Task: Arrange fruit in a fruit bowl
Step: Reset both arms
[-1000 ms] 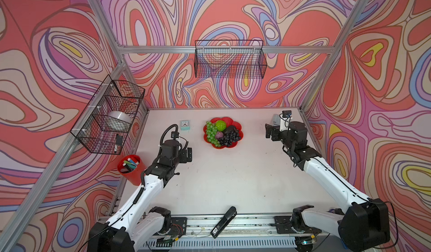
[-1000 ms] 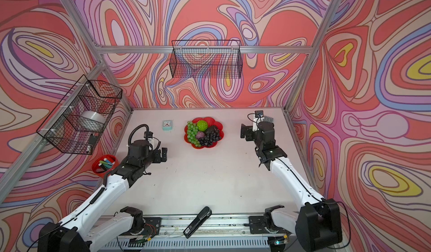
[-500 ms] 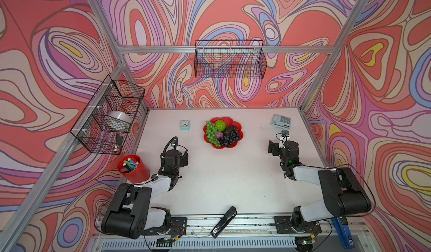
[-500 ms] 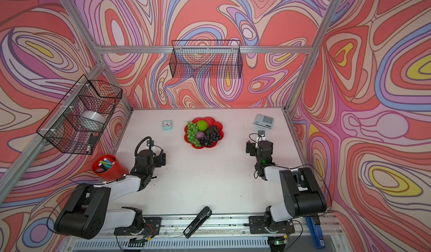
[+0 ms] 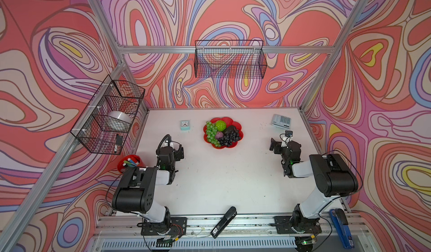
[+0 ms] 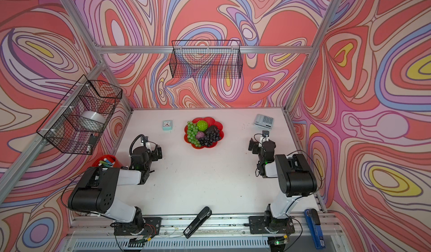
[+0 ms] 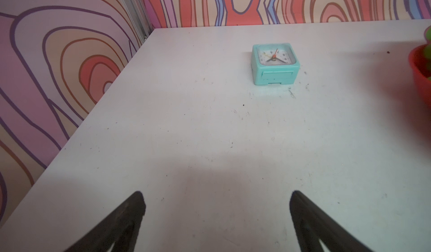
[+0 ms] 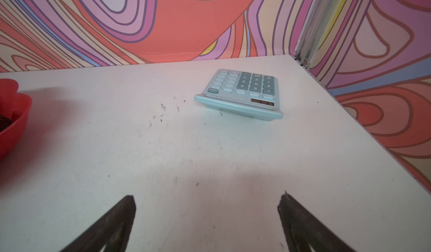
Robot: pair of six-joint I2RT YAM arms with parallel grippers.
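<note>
Fruit bowl [image 5: 234, 123] sits upper centre of frame in both top views, toward the back of the table [image 5: 233, 183]. All 5 pcs are in it:
- green grapes [image 5: 211, 132] along its frame-left side
- bumpy lime ball [image 5: 220, 125] at the top
- small purple fruit [image 5: 218, 135] in the middle
- avocado [image 5: 231, 130] to the right
- dark grapes [image 5: 229, 138] lower right

No fruit lies on the table, so I judge the task approx. done. The step in hand is parking the arms.

To do that well I'd go slow w/ jaws wide and no sweep toward the bowl. I'd also leave the clock [image 5: 185, 125] and calculator [image 5: 281, 120] alone on either side.

Axes: the bowl is a round flower w/ no long axis. The green bunch runs top to bottom of frame, slanting a bit to lower right. The dark bunch lies across, left to right. The avocado's long axis tilts lower left to upper right; I can't tell which end is narrow.

Left gripper [image 7: 217, 193] is spread wide & empty over bare table, well apart from the bowl, at lower left of it in a top view. Right gripper [image 8: 207, 196] is likewise spread & empty, at the bowl's lower right.
</note>
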